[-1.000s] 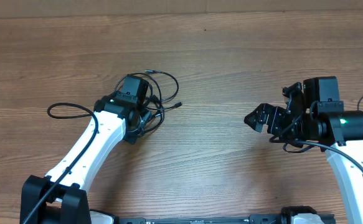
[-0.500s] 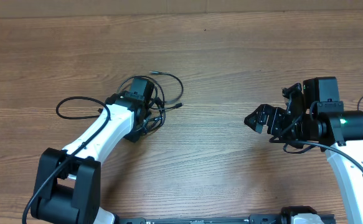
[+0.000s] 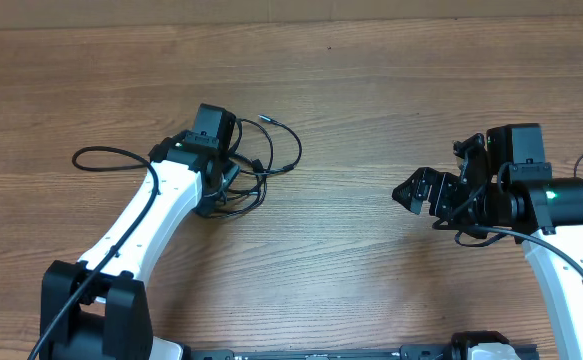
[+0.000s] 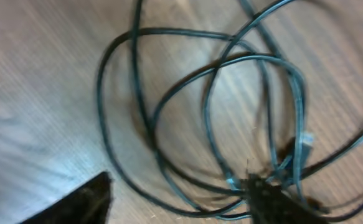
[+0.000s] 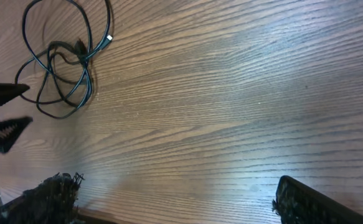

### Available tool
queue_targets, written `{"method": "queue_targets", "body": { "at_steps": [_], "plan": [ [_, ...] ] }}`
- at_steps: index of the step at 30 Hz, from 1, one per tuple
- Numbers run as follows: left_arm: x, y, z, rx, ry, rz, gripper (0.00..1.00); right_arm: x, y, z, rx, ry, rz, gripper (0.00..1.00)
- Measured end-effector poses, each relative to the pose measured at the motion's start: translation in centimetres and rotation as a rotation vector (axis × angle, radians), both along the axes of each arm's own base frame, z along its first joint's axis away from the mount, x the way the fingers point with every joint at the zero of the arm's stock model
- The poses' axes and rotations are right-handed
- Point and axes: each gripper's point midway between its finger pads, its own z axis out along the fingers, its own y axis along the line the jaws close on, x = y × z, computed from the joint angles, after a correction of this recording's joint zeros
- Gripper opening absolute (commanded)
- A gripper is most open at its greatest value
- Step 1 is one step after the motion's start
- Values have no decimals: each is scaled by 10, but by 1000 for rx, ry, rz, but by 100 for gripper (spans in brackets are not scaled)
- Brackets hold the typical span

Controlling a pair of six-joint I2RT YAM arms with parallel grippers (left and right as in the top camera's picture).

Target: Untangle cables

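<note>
A tangle of thin black cables [image 3: 263, 160] lies on the wooden table left of centre, with one plug end [image 3: 264, 118] pointing up. My left gripper [image 3: 223, 188] is above the left part of the tangle. In the left wrist view the loops [image 4: 218, 106] fill the frame. The gripper [image 4: 178, 194] has its fingers apart; the right finger [image 4: 281, 202] is above the knot of cables and the left finger [image 4: 75, 202] is above bare wood. My right gripper [image 3: 411, 192] is wide open and empty, far right of the tangle. The tangle also shows in the right wrist view [image 5: 63, 68].
The wooden table [image 3: 351, 90] runs to the back edge at the top. A black cable loop [image 3: 101, 158] hangs off my left arm. Dark pointed shapes [image 5: 4, 112] sit at the left edge of the right wrist view.
My left wrist has moved back a little over the tangle, and the cable loops have shifted slightly up and right. The right arm has not moved.
</note>
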Motion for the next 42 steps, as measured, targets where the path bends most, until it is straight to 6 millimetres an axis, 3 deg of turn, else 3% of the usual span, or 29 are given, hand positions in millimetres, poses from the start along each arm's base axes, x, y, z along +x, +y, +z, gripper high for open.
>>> {"method": "queue_targets", "body": {
  "at_steps": [1,3,8,11,13,15,16,18,19,25,27,30,32,34,36,38,39,41,42],
  "plan": [
    [-3,0,-1,0,12,-1,75,0,0,0,0,-1,0,100],
    [-7,1,-1,1,29,-3,62,1,0,0,0,-4,0,100],
    [-3,-1,-2,-9,9,9,61,1,0,0,-1,-5,0,100],
    [5,-3,-11,-27,-38,22,61,1,0,0,-2,-5,0,100],
    [4,-3,-20,-25,-29,26,54,0,0,0,-2,-2,-1,100],
    [-1,-2,-33,-15,6,28,55,1,0,0,-2,-5,-1,100],
    [-3,-1,-41,-10,22,30,51,2,0,0,-2,-7,-1,100],
    [-2,-1,-47,-6,29,30,15,2,0,0,-2,-9,-1,100],
    [-1,-1,-46,-7,23,34,5,2,0,1,-2,-11,-1,100],
    [5,3,-44,14,-2,35,4,2,0,0,-2,-8,-1,100],
    [13,4,-35,7,-9,0,4,2,0,0,-2,-8,-1,100],
    [32,-1,0,-19,-64,-70,4,3,0,1,1,-8,-9,100],
    [49,-6,55,-37,-162,-139,4,3,0,1,6,-2,-24,100],
    [54,-10,111,-46,-254,-196,4,4,0,1,15,3,-45,100],
    [48,-13,167,-70,-346,-239,4,10,1,3,21,-18,-52,100],
    [42,-17,206,-96,-426,-271,4,17,1,6,26,-48,-58,84],
    [40,-18,226,-106,-479,-283,5,22,1,8,29,-73,-59,84],
    [32,-20,262,-120,-574,-312,5,31,3,13,43,-111,-65,100],
    [28,-20,275,-125,-611,-321,4,36,4,17,58,-134,-69,100]
  ]
}}
